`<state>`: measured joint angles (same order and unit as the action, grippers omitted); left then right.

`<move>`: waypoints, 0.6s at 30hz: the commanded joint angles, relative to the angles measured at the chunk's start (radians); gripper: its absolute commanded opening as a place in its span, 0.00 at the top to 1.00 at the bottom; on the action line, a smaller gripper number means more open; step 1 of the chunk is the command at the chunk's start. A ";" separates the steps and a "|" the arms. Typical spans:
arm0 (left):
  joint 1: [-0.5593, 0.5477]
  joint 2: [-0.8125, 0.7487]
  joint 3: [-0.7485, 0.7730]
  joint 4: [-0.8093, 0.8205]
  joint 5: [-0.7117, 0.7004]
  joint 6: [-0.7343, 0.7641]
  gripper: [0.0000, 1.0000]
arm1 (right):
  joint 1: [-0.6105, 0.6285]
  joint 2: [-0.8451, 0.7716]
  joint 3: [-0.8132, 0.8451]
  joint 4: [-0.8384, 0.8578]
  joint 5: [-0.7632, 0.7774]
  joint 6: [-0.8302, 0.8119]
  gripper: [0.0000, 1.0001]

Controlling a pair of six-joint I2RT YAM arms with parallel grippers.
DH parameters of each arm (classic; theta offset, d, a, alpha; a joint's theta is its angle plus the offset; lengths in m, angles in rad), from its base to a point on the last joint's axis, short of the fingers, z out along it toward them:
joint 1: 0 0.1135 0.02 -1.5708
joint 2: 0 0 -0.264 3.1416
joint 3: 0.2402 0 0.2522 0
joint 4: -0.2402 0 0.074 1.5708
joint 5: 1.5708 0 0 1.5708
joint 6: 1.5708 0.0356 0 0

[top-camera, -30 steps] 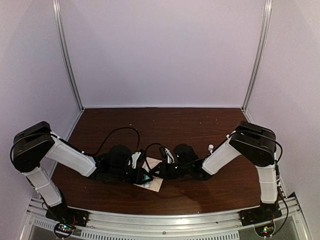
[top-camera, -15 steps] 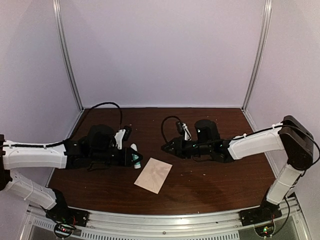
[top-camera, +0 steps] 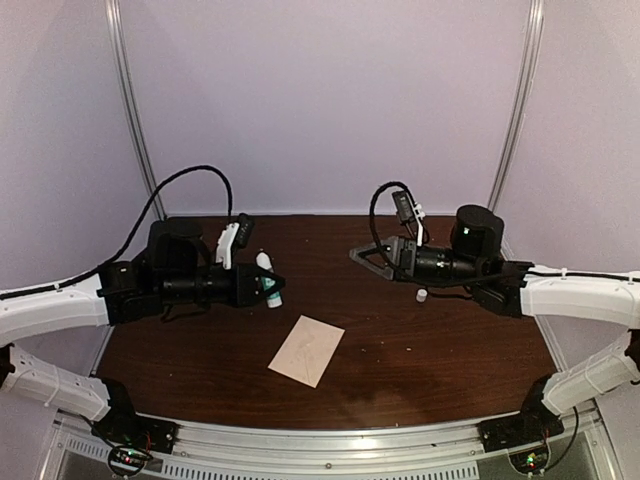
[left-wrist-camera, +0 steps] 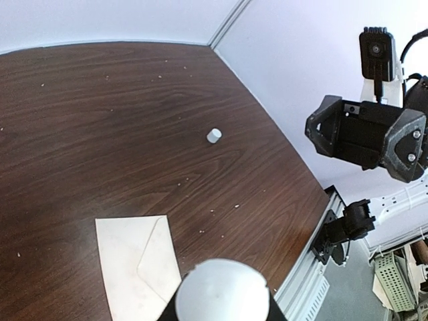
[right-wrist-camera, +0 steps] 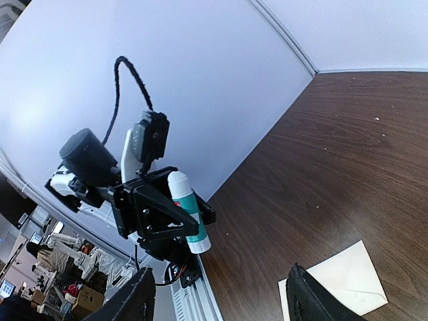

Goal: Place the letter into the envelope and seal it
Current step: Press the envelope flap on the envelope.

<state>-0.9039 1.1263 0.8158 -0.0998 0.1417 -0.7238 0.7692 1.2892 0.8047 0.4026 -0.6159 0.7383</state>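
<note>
Both arms have drawn back from the envelope, and the right gripper [top-camera: 372,256] has spread its jaws.

The small pale beige-pink paper envelope [top-camera: 307,350] now lies alone, flap folded down, at 6 o'clock on the dark brown wooden table [top-camera: 450,350]. At its 10 o'clock the left gripper [top-camera: 265,290] pinches a white glue stick with green label [top-camera: 268,282]. The right one, at 1 o'clock, is empty, with a small white cap [top-camera: 421,295] below it. Probably the gluing is finished.
</note>
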 commanded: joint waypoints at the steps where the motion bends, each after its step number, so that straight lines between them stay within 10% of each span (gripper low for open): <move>1: 0.007 -0.007 0.060 0.092 0.081 0.067 0.96 | 0.021 -0.035 -0.032 0.063 -0.113 -0.034 0.30; 18: 0.072 0.117 -0.127 0.169 0.031 -0.063 0.95 | 0.104 0.238 -0.104 0.127 0.068 0.077 0.56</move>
<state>-0.8646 1.1969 0.7734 0.0174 0.1795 -0.7406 0.8509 1.4368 0.6807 0.5209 -0.6083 0.7902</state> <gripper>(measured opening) 0.218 0.470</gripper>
